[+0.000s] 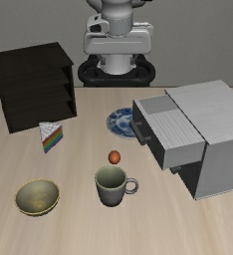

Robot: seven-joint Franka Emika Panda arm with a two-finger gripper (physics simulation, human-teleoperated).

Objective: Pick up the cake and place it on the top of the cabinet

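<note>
- Closest in, my white arm is folded up above its dark round base (89, 72), and my claw (116, 46) hangs high over the back edge of the pale wooden surface (89, 224). It is well apart from every object. I cannot tell whether it is released or clenched.
- Near my base, toward the exterior view's left, stands a black cabinet (31, 85) with open shelves.
- A little farther out, near the middle, a blue-and-white patterned plate (119, 121) lies flat.
- Just beside the plate, on the exterior view's right, sits a large grey drawer cabinet with its top drawer pulled open, set at an angle.
- The cake (52, 136), a wedge-shaped slice with rainbow layers and a white top, rests on the surface just in front of the black cabinet's lower corner, not on the cabinet's top.
- Farther forward, near the middle, lies a small orange-red ball (115, 157).
- Just beyond the ball stands a grey-green mug (112, 186), upright, its handle toward the exterior view's right.
- Farthest from me, toward the exterior view's left, sits an olive bowl (37, 197), upright.
</note>
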